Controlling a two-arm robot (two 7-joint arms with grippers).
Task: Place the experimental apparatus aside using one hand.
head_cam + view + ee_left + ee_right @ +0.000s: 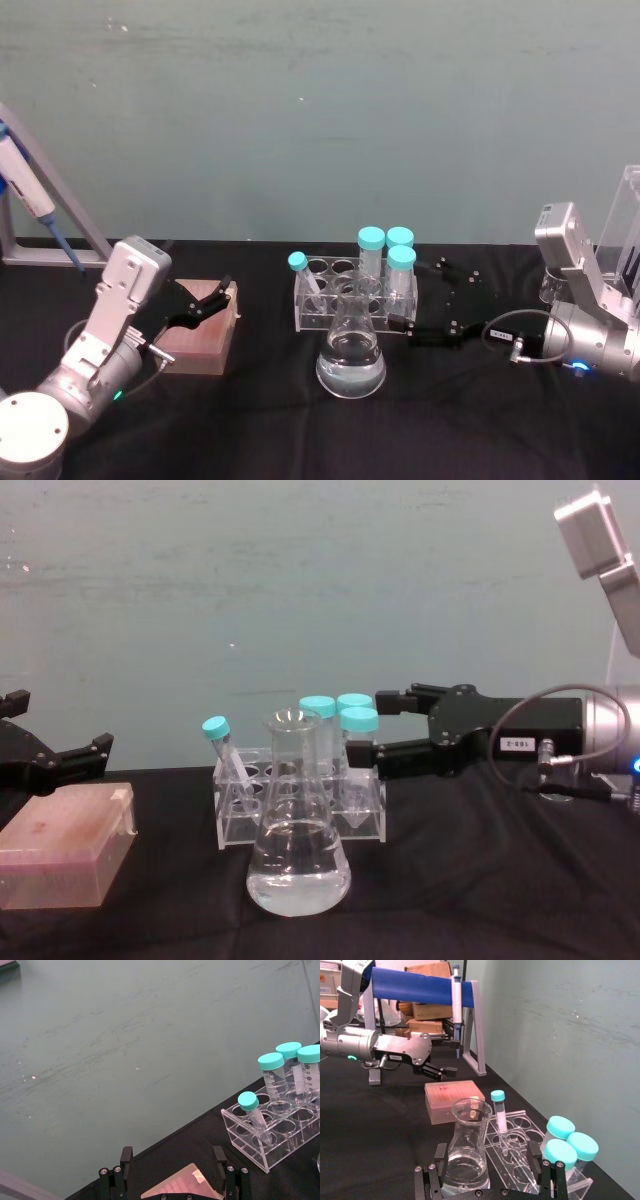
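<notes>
While both arms reach in over the black cloth-covered table (250, 420), neither of them holds anything. The right gripper (412, 295), black and two-fingered on a silver wrist, is at the right end of the rack with its fingers spread wide. I cannot tell if they touch the rack. The left gripper (215, 297) hovers, also released, just above the pink rectangular plastic box (200, 335) on the left side of the table.

The clear acrylic tube rack (308, 318) stands in the middle of the table. Just beside it, on the robot's side, the conical glass flask (350, 365) stands upright with clear liquid in its bottom. Three teal-capped clear tubes (372, 250) stand upright at the right end of the rack. A smaller teal-capped tube (298, 262) leans at its left end.
</notes>
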